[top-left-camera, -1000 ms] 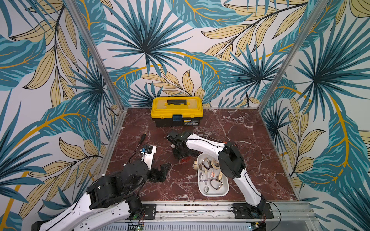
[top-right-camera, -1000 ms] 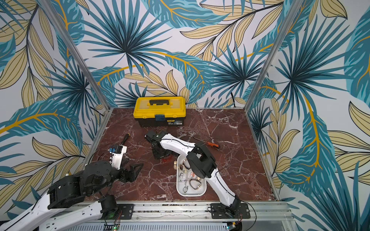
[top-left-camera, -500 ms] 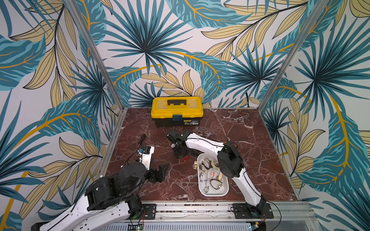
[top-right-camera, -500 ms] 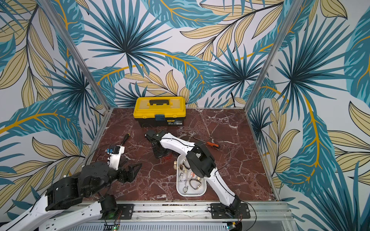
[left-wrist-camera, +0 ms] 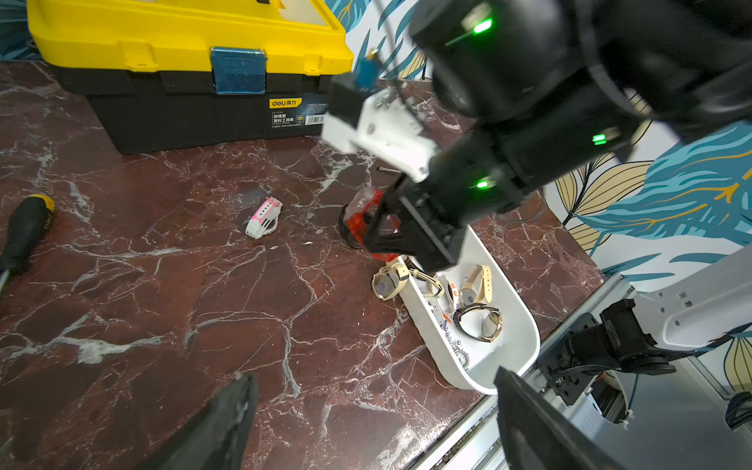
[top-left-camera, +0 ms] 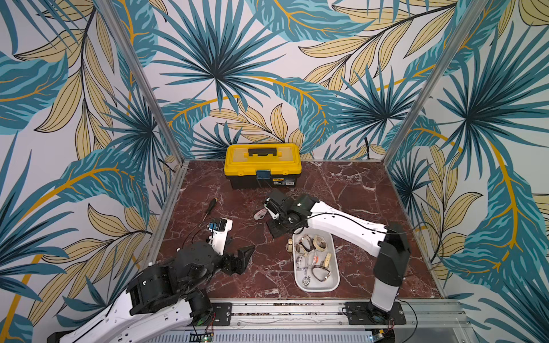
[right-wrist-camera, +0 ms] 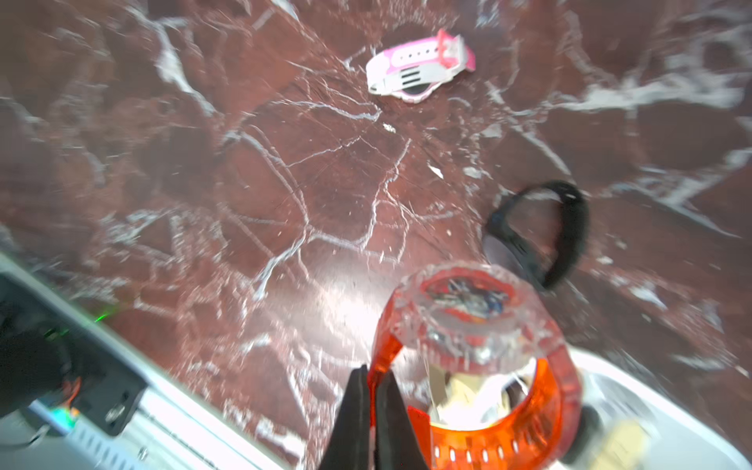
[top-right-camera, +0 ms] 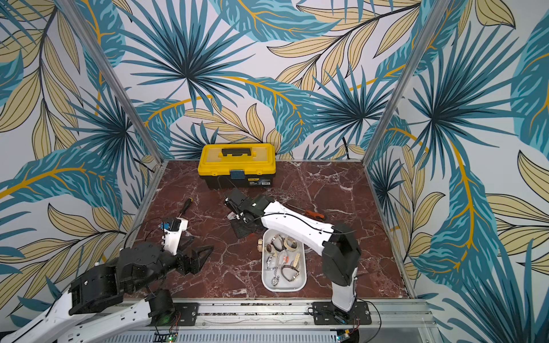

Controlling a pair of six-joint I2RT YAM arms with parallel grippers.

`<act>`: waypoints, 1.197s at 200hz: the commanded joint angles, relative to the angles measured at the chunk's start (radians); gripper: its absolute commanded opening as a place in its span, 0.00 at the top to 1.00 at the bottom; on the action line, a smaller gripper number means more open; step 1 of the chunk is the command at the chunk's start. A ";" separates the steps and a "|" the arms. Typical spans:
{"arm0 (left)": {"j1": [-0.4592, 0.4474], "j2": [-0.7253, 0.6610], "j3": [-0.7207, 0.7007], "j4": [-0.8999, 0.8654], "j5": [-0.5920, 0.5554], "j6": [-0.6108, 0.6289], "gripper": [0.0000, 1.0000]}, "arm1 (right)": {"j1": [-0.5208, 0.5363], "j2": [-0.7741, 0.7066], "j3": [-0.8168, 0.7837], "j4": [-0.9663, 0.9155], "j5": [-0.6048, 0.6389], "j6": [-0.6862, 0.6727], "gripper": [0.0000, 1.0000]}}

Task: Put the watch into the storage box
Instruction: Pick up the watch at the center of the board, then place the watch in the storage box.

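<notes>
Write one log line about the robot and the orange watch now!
right gripper: shut on orange watch strap | left gripper: open, empty | storage box: orange watch not yet inside

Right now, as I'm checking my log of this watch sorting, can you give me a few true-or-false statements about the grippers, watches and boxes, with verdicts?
1. The right gripper is shut on the strap of the orange watch. True.
2. The lid of the yellow toolbox is open. False: it is shut.
3. The storage box is empty. False: several watches lie in it.
4. The pink-and-white watch lies on the table, outside the storage box. True.
5. The left gripper holds a watch. False: its jaws are wide open and hold nothing.
</notes>
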 commanded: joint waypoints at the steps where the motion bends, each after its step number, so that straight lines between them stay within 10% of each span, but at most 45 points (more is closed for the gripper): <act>1: -0.005 -0.003 -0.033 0.046 0.018 0.016 0.05 | -0.003 -0.088 -0.116 -0.020 0.081 -0.017 1.00; 239: -0.005 0.065 -0.103 0.133 0.040 -0.010 0.05 | -0.003 -0.140 -0.524 0.208 0.057 0.104 1.00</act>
